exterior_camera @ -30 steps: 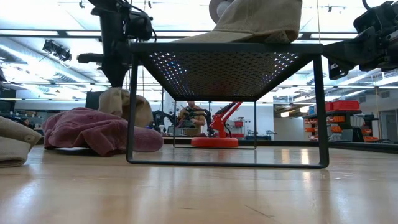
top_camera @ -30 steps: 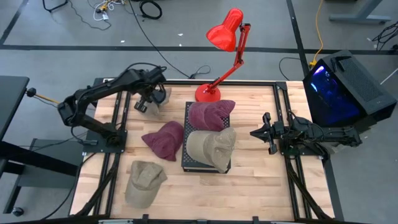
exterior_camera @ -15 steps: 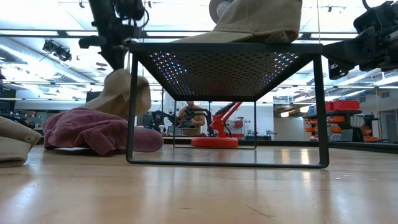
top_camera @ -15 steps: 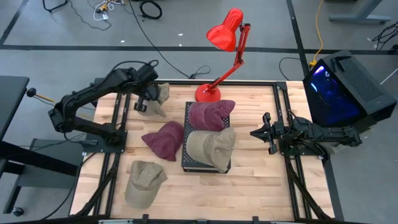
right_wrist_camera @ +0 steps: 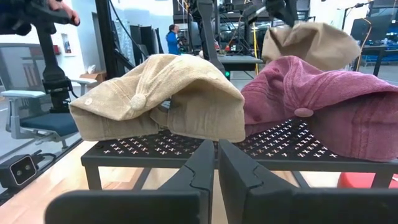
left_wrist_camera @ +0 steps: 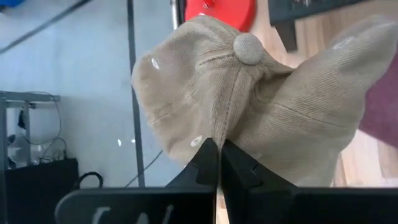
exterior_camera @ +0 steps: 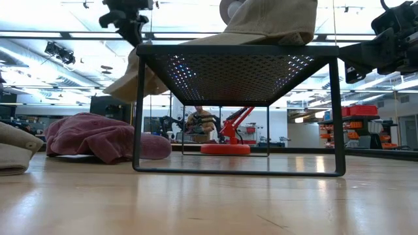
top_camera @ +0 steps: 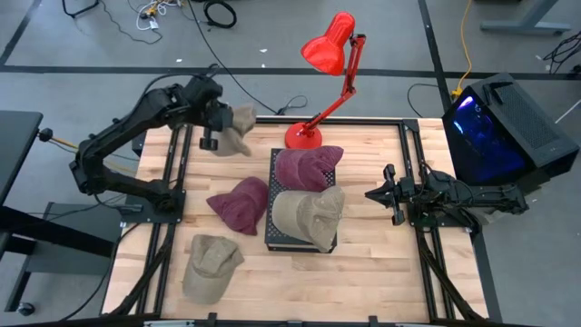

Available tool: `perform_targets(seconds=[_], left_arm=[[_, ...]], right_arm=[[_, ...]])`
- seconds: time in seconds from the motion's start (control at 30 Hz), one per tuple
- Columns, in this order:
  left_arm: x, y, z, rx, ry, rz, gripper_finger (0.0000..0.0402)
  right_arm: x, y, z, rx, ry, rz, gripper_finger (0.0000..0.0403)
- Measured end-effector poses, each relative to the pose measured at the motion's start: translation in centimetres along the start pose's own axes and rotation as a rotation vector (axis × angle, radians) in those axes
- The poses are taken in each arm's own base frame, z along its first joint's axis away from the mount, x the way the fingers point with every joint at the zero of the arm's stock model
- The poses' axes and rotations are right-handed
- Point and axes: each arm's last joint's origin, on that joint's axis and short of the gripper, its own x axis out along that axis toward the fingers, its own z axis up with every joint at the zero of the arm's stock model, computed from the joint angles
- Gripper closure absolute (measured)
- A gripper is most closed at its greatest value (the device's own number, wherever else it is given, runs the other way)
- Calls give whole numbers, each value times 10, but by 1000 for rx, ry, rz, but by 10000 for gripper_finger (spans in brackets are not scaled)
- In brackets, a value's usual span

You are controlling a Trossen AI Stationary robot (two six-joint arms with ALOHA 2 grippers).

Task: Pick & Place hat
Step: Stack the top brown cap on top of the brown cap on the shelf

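My left end effector [top_camera: 221,130] is pinched shut on a tan hat [top_camera: 238,132], held in the air above the table's [top_camera: 363,263] far left corner, near the red lamp's [top_camera: 329,68] base. In the left wrist view my fingertips [left_wrist_camera: 207,152] bite the crown seam w/ the top button [left_wrist_camera: 249,48] facing the camera; the brim [left_wrist_camera: 323,93] droops off to one side. In the low view the hat [exterior_camera: 140,72] hangs w/ its long axis slanting down, partly behind the leg of the black mesh rack [exterior_camera: 238,72].

My right end effector [top_camera: 390,194] waits beside the rack's right side, fingers nearly together, nothing in them.

On the rack [top_camera: 274,238]: a maroon hat [top_camera: 309,167] at the far end, a tan hat [top_camera: 309,213] at the near end. On the table left of the rack: another maroon hat [top_camera: 240,203]; a fourth tan one [top_camera: 210,263] near the front edge.

No readable writing or logo on any hat. A person [exterior_camera: 198,121] in the room behind is too small to make out.
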Motion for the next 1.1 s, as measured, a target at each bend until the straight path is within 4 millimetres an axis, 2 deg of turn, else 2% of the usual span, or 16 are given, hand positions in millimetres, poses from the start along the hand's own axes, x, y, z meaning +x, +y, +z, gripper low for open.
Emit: perform_targets(seconds=[0.53, 0.9, 1.1], left_arm=[[-51, 16, 21, -123, -197, 84, 396], [-70, 14, 32, -184, -280, 87, 396], [-72, 9, 40, -305, -332, 55, 396]], right_arm=[[0, 0, 0, 0, 0, 0, 376], [0, 0, 0, 0, 0, 0, 376], [0, 0, 0, 0, 0, 0, 376]])
